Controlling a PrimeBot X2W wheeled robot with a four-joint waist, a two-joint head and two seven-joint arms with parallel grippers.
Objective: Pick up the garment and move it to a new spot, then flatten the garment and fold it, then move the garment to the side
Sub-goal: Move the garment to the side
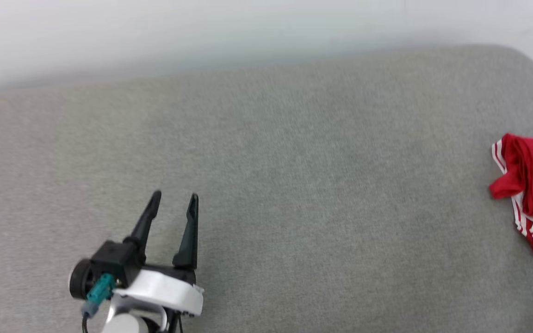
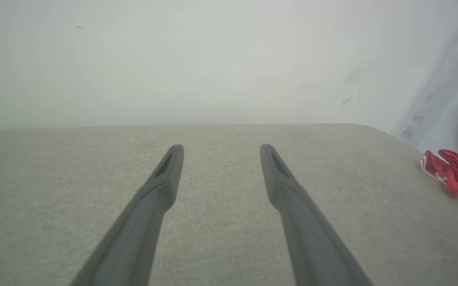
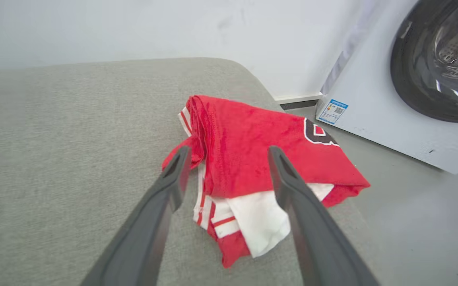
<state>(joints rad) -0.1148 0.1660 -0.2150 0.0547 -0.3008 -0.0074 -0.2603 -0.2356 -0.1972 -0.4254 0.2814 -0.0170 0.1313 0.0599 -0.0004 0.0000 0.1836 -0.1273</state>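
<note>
Desk [image 1: 294, 185]: grey fabric-covered top with a rounded far corner at 2 o'clock in the head view. It is bare from the middle through to 9 o'clock, and that is the widest open room for any move.
Washing machine [image 3: 392, 119]: white and dark-doored, standing on the floor [image 3: 412, 222] beyond the desk's 3 o'clock edge. Judged an obstacle to any swing outward on that side.
Garment [image 3: 253, 151]: red jersey bundle in several layers, with white sleeve cloth and striped trim showing at its near side and part of a black print on top. It lies at 3 o'clock on the desk, hard by the edge, and its outer corner appears to reach or pass that edge.
Handling, judged: light, soft and limp, with no stiffness to carry its own shape. Loose layers are likely to slide apart or fall open if only the top one is pinched.
Hold point, judged: the thick folded ridge at the bundle's 11 o'clock, taken through all layers. The loose white flap should be avoided.
Right gripper [image 3: 229, 153]: fingers apart, framing the bundle's middle and clamped on nothing. The tips are above the cloth, not touching it.
Left gripper [image 1: 175, 196]: fingers apart and empty, at 7 o'clock over bare desk, well apart from the garment.
Edge risk, judged: a nudge toward 3 o'clock could tip the bundle onto the floor.
</note>
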